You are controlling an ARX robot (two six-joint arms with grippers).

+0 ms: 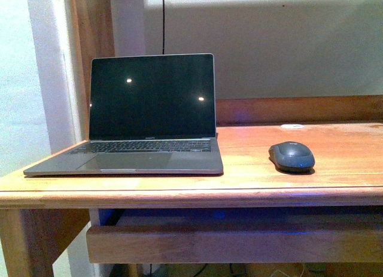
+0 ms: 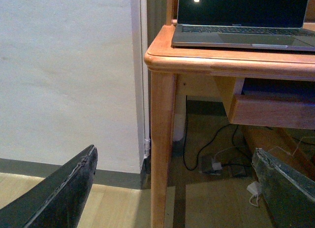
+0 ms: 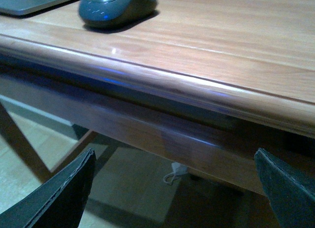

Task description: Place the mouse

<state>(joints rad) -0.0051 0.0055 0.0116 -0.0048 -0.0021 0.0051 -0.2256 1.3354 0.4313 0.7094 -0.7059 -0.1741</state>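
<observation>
Both grippers, left (image 2: 172, 188) and right (image 3: 172, 188), spread wide and empty below the near edge of the wooden desk (image 1: 335, 181), apparently parked clear, with the grey mouse (image 1: 291, 155) resting right of the open laptop (image 1: 149, 115), seemingly placed for use.

Open laptop (image 1: 152, 115) on wooden desk (image 1: 335, 187), screen dark; small white disc (image 1: 292, 126) near desk's back edge; cables (image 2: 216, 159) on floor underneath.
</observation>
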